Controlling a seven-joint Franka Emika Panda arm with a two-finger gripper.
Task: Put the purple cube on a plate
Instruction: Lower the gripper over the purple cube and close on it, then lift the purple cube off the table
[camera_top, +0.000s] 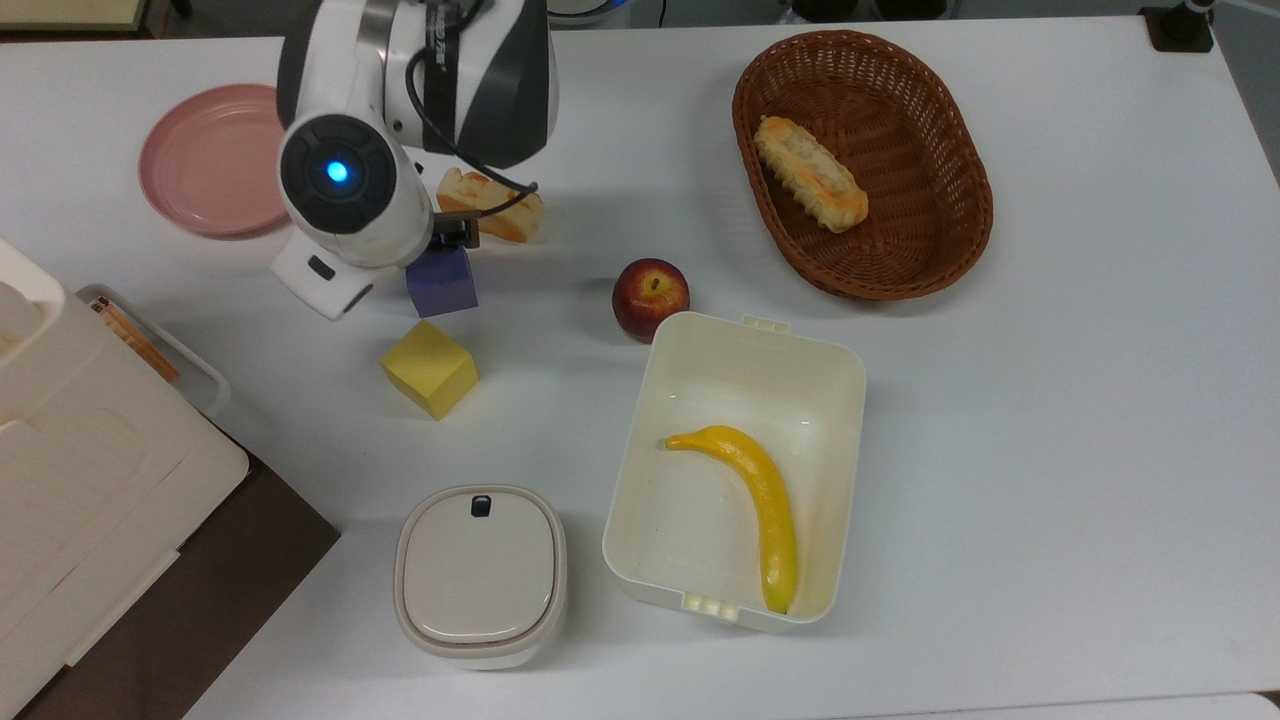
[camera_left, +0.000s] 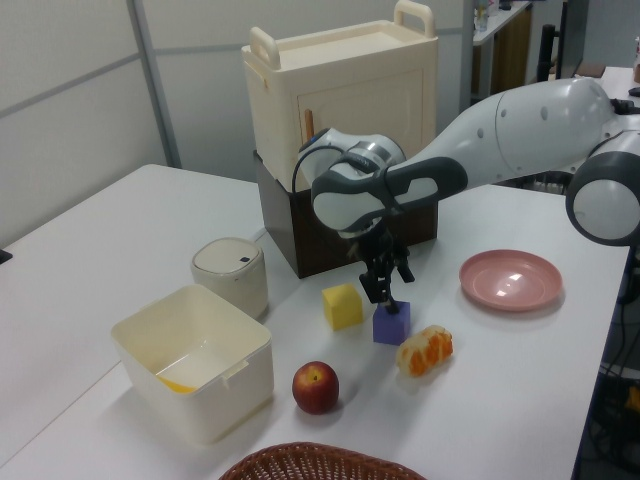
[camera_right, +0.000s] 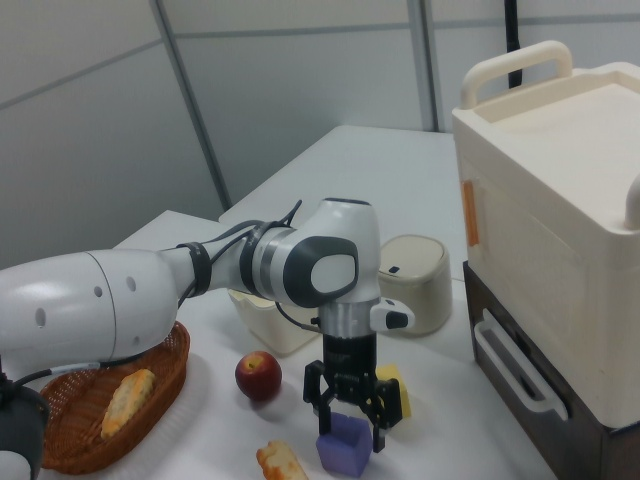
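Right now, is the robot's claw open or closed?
Open. In the right view the gripper hangs over the purple cube, one finger on each side with a gap, not yet squeezing.
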